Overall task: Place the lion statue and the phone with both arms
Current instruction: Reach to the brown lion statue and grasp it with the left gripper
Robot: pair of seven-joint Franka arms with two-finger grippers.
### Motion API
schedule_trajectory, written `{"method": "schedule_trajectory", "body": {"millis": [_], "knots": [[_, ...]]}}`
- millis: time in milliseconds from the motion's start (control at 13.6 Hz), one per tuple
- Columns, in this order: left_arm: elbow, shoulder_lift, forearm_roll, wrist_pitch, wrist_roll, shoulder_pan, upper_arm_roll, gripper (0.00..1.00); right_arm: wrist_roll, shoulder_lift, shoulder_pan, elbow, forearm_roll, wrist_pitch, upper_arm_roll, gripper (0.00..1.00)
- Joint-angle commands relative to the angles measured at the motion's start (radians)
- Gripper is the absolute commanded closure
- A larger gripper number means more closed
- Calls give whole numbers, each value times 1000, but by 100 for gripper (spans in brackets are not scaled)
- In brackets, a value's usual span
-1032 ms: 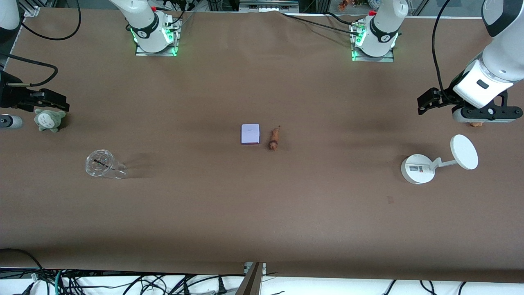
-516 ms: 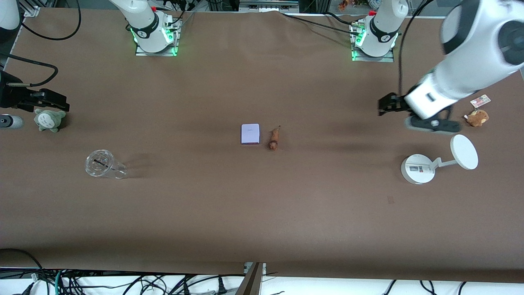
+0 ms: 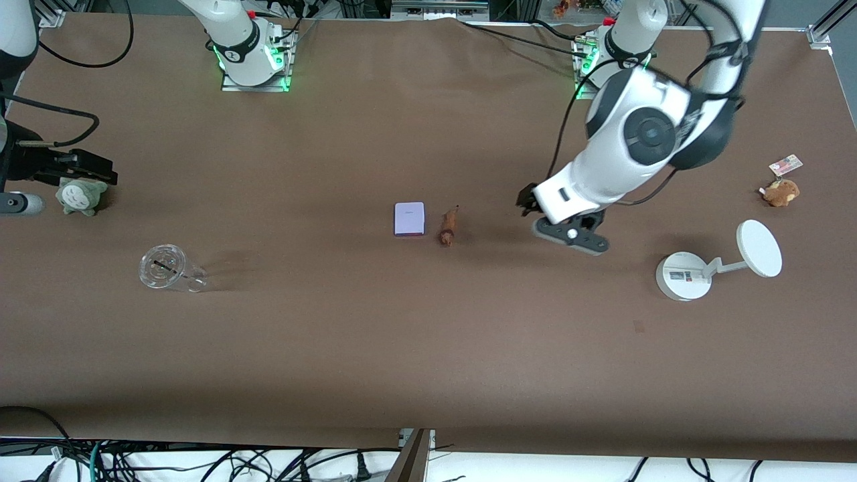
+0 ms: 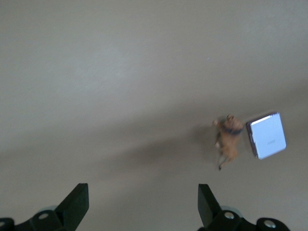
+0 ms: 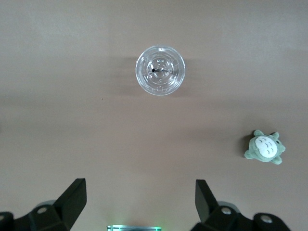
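Observation:
The phone (image 3: 409, 219), pale lavender with a purple edge, lies flat at the table's middle. The lion statue (image 3: 448, 227), a tiny brown-orange figurine, lies right beside it on the side toward the left arm's end. Both also show in the left wrist view, the lion statue (image 4: 227, 142) next to the phone (image 4: 266, 135). My left gripper (image 3: 527, 199) is open and empty in the air over bare table, a short way from the lion toward the left arm's end; its own view shows it (image 4: 143, 207) spread wide. My right gripper (image 3: 100, 173) is open and empty at the right arm's end, and waits (image 5: 139, 202).
A clear plastic cup (image 3: 167, 268) and a grey-green plush toy (image 3: 80, 195) are at the right arm's end. A white round-based stand with a disc (image 3: 696, 271) and a tan plush toy with a tag (image 3: 780, 192) are at the left arm's end.
My left arm has swung from the left arm's end of the table toward the middle, uncovering the tan plush toy. The right arm has barely moved.

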Motion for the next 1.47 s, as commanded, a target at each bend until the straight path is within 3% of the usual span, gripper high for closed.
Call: {"method": "schedule_trajectory", "body": {"millis": [0,590,1032,1327,1401], "knots": [[36,85,-15,107,-77,-75,13,0,1,24,-9,2,16,3,9,0],[32,273,-11,361,-149,-227,15,0,-1,70,20,2,16,15,23,0],[33,352,26,454,-361,-331,24,0,-4,87,64,2,7,68,22,0],[33,370,104,462,-373,-336,29,0,1,91,77,2,13,85,22,0],[33,373,106,462,-375,-336,29,27,1,101,80,1,16,98,22,0]]}}
